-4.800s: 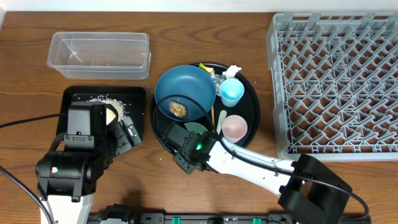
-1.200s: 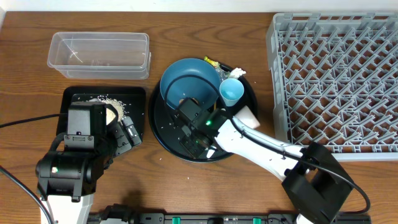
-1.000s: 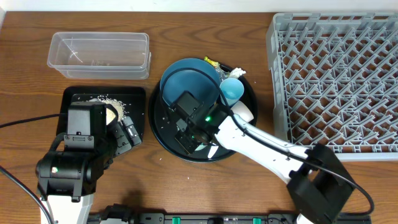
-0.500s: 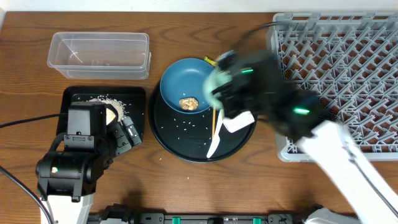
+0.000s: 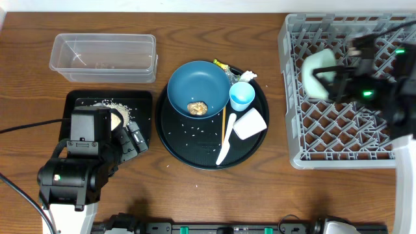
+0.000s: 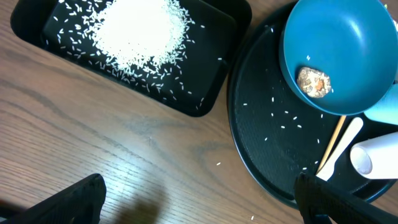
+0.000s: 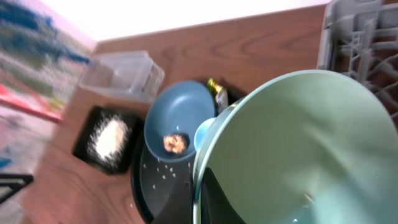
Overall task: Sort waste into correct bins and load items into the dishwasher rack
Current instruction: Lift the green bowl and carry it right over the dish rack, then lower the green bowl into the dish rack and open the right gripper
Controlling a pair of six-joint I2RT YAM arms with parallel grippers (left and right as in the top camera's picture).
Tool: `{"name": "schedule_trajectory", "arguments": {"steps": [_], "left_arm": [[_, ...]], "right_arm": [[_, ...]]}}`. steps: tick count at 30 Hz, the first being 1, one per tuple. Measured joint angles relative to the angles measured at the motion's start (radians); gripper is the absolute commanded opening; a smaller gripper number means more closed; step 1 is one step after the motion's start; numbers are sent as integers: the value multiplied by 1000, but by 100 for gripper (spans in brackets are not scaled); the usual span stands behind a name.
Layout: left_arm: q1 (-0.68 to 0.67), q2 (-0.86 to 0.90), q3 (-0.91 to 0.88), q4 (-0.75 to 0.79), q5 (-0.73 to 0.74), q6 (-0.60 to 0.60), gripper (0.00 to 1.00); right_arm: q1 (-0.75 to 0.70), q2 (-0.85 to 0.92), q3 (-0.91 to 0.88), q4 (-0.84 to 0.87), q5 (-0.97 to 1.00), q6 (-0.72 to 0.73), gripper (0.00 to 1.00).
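Your right gripper (image 5: 337, 83) clamps the pale-green bowl (image 5: 318, 73) over the grey rack (image 5: 344, 158); your left gripper (image 6: 199, 200) hangs wide open.

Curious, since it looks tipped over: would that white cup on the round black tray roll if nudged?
Probably: the white cup lies on its side, so a nudge could roll it. The white spoon beside it might stop it. It looks empty, so likely light.
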Motion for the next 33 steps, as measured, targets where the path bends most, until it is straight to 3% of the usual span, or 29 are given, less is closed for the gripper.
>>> {"name": "schedule_trajectory", "arguments": {"steps": [5,12,25,33], "left_arm": [[0,0,0,-1,0,0,98],[0,0,0,-1,0,0,98],[0,0,0,0,0,0,98],[0,0,0,0,0,0,98]], "right_arm": [[-223,121,0,26,-248,-39,1],[-387,349,-1,31,-499,-117,1],[-595,541,-5,291,-698,-93,1],[-625,591,-5,345,-715,-63,1]]}}
